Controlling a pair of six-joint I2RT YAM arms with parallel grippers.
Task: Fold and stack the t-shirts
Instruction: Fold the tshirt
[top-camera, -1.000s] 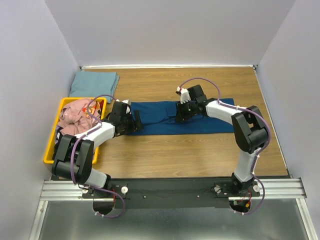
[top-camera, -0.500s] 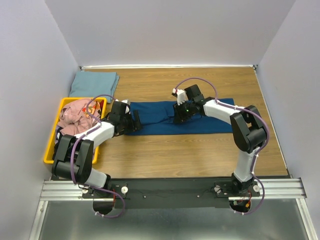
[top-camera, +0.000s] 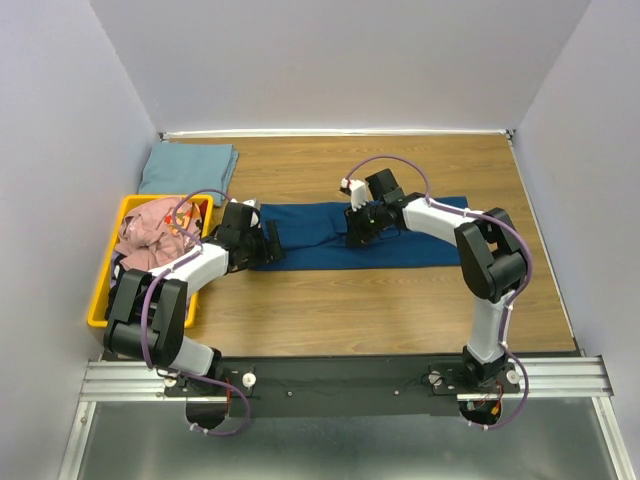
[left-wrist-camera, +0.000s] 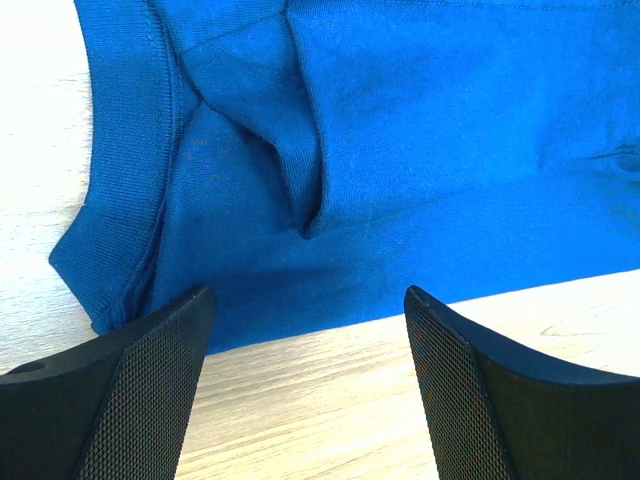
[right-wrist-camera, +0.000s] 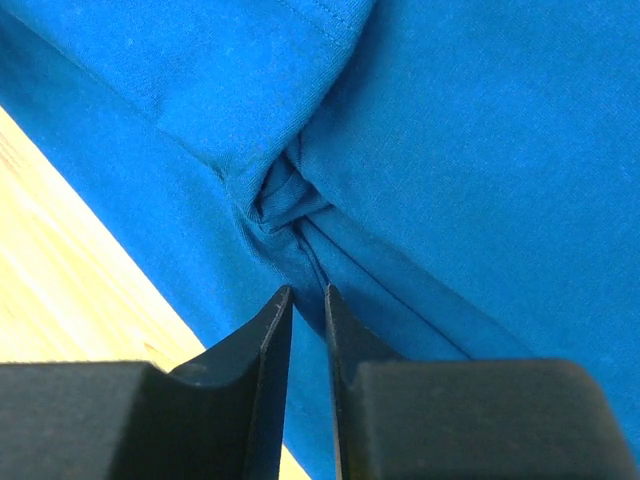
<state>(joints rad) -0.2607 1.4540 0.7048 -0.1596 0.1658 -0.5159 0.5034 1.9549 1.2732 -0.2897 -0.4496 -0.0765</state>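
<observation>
Folding under way on a wooden table (top-camera: 400, 300), with a blue t-shirt (top-camera: 310, 235) laid out as a long strip across its middle. Set apart at the far left corner, a folded pale grey-blue t-shirt (top-camera: 187, 168). Heaped in the yellow bin (top-camera: 100, 290) at the left edge, a crumpled pink t-shirt (top-camera: 150, 232). Poised at the strip's left end, jaws spread wide and holding nothing, the left gripper (left-wrist-camera: 308, 295). Pinched almost shut on a pucker of cloth about midway along the strip, close to one long edge, the right gripper (right-wrist-camera: 306, 289).

Judged to be the start of the next fold. To do it well:
- Take hold through every layer, not just the top one.
- Bring the open left jaws down astride the corner before any lift.
- Raise both holds together and level, to spare the strip a twist.
- Lay the end over squarely, edges matched.
- Smooth out the pucker last.
</observation>
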